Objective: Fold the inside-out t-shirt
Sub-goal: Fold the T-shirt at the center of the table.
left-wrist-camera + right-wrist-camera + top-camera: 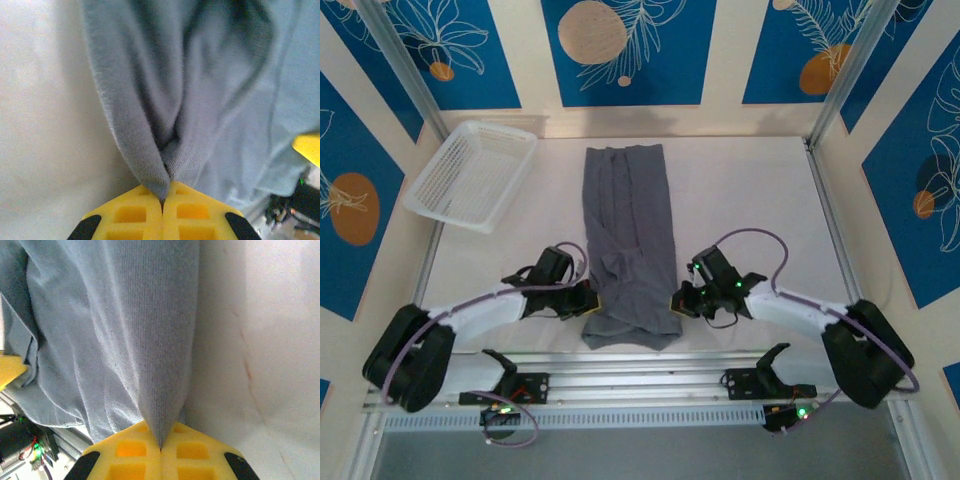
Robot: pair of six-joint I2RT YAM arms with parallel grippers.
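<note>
Blue panels printed with pale leaves and orange circles ring my workspace, and below them the white counter runs flat to a metal rail at the near edge. Far left on my top feed, a white mesh basket sits at an angle in the back corner, well apart from everything else.

Moving in, the left gripper lies low at the near left edge of the inside-out t-shirt. Its wrist camera shows me the yellow jaws clenched together on a pinch of grey knit. The fabric rises out of the seam between them in a deep fold (it looks drawn up off the counter right there).

The shirt itself lies in the middle of the counter as a long narrow strip, running from near the back wall toward me. Lengthwise creases run down it, and its near end is a little wider and rumpled.

On the near right edge of the shirt sits the right gripper, facing the left one across the cloth. Its wrist camera shows the jaws pressed tight on a ridge of the same grey fabric, with bare white counter to the right of that fold.
</note>
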